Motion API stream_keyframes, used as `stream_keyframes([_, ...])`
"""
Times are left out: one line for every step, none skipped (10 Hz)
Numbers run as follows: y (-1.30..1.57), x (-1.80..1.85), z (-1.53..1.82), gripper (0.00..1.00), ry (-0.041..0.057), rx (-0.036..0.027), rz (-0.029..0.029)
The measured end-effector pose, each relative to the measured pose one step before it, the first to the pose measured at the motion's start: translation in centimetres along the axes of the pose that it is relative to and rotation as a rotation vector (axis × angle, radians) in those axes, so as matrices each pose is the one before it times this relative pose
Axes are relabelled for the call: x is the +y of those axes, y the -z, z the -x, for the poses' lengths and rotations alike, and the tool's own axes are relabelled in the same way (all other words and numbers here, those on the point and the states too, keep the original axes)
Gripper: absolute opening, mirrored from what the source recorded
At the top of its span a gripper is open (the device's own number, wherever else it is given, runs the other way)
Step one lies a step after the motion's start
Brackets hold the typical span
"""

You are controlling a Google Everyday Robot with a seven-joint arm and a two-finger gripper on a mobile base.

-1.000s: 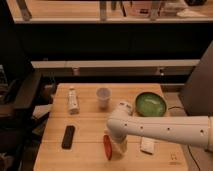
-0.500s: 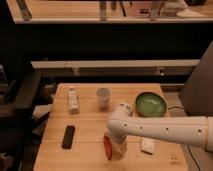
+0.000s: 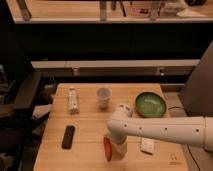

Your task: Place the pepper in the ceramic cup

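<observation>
The red-orange pepper (image 3: 107, 148) lies on the wooden table (image 3: 87, 125) near the front middle, right against the left side of my gripper (image 3: 116, 150). The gripper hangs from the white arm that reaches in from the right and points down at the table beside the pepper. The pale ceramic cup (image 3: 103, 97) stands upright at the back middle of the table, well behind the gripper and apart from it.
A wide green bowl (image 3: 151, 104) sits at the back right. A white bottle (image 3: 73, 101) lies at the back left. A black remote-like bar (image 3: 68, 136) lies front left. A small white packet (image 3: 147, 145) lies right of the gripper.
</observation>
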Motion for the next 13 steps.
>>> stream_keyframes([-0.11, 0.042, 0.018, 0.8, 0.00165, -0.00426, 0.00319])
stream_keyframes([-0.13, 0.082, 0.001, 0.8, 0.00214, -0.00281, 0.00471])
stream_keyframes([-0.086, -0.016, 0.056, 0.8, 0.00218, -0.00317, 0.00162])
stream_keyframes([-0.13, 0.035, 0.03, 0.8, 0.00361, -0.00353, 0.00368])
stream_keyframes([-0.16, 0.074, 0.078, 0.8, 0.01033, -0.00355, 0.00337])
stream_keyframes([-0.027, 0.037, -0.013, 0.8, 0.00092, -0.00202, 0.00075])
stream_keyframes([-0.056, 0.025, 0.004, 0.8, -0.00142, -0.00186, 0.00275])
stream_keyframes([-0.056, 0.012, 0.002, 0.8, -0.00391, -0.0019, 0.0014])
stream_keyframes([-0.077, 0.005, -0.006, 0.8, -0.00295, -0.00178, 0.00066])
stream_keyframes([-0.039, -0.02, 0.006, 0.8, 0.00022, -0.00147, 0.00016])
stream_keyframes([-0.088, 0.055, -0.009, 0.78, 0.0032, -0.00242, 0.00212])
stream_keyframes([-0.065, 0.016, -0.012, 0.77, 0.00141, -0.002, 0.00137])
stream_keyframes([-0.05, 0.008, -0.008, 0.77, 0.00011, -0.00159, 0.00033])
